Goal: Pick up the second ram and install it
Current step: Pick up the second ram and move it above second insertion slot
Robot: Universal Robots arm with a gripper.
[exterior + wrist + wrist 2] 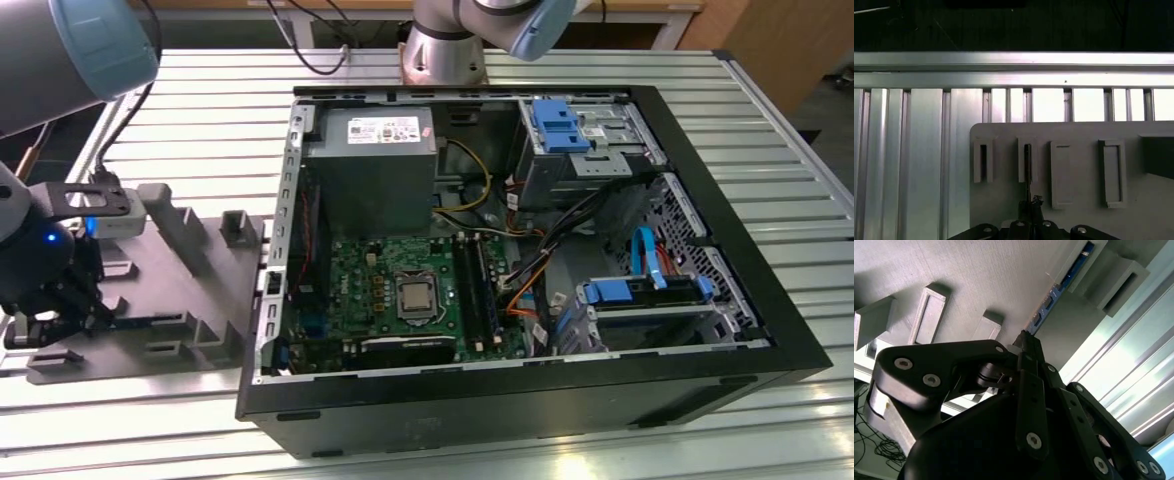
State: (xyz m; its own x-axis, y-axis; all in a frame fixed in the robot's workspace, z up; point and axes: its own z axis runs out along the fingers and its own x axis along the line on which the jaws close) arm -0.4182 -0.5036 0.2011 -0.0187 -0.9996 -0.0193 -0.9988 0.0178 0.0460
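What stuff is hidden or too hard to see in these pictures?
1. Memory stick, second wrist view: just one thin edge shows; the grey holder hides the rest, and the gripper covers its near end.
2. Memory slots, exterior view: too small to tell what sits in them.
3. The grey holder, first wrist view: one side runs off the picture's edge.

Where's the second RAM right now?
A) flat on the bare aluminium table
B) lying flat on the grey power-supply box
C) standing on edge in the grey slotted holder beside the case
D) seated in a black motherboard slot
C: the thin bluish-green memory stick stands on edge in the grey slotted holder, with the end effector closed on its end.
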